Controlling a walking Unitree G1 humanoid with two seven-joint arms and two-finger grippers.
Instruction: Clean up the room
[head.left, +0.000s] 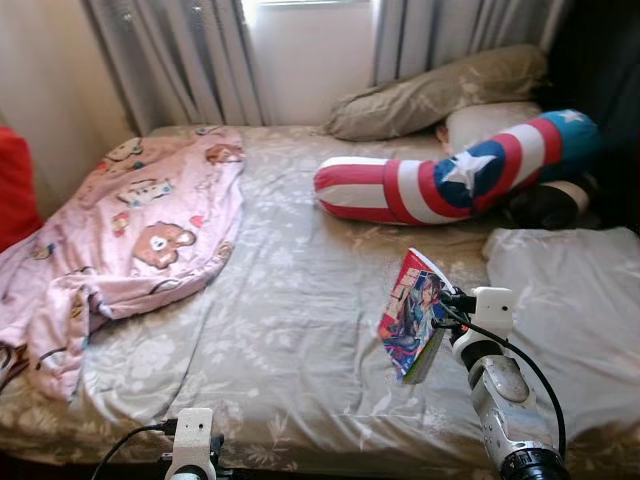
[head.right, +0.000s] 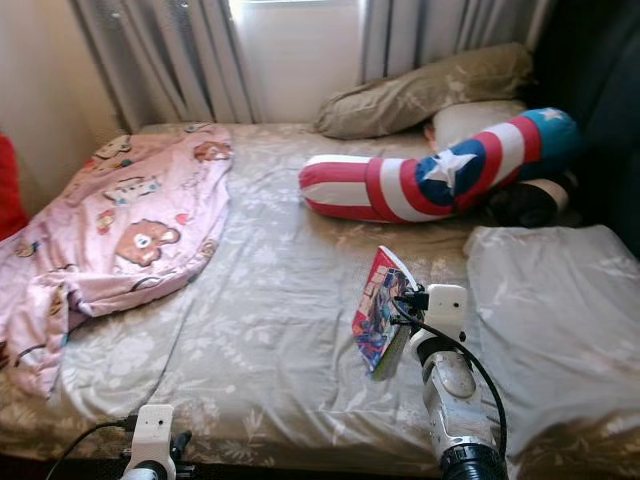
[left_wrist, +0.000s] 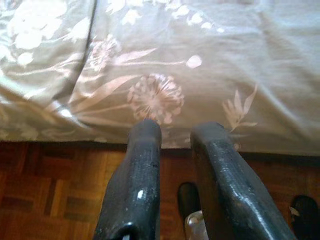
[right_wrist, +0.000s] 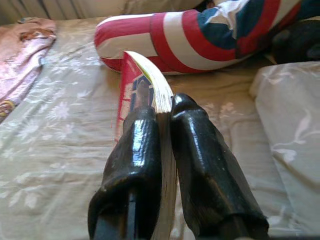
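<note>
Right gripper (right_wrist: 162, 130) | jaws clamped on thin, colourful soft-cover comic book (head.left: 412, 315), held upright above grey floral bedsheet (head.left: 300, 300) | judged light, floppy, slippery; grip at open page edge | left gripper (left_wrist: 175, 140) jaws slightly apart, idle.

The bed sheet (head.left: 300, 300) is matt flowered cloth, the pink blanket (head.left: 130, 230) soft fabric. The book (head.left: 410, 315) has a glossy paper cover, held between shiny black fingers (right_wrist: 200, 165). The floor (left_wrist: 50, 195) is wood parquet.
</note>
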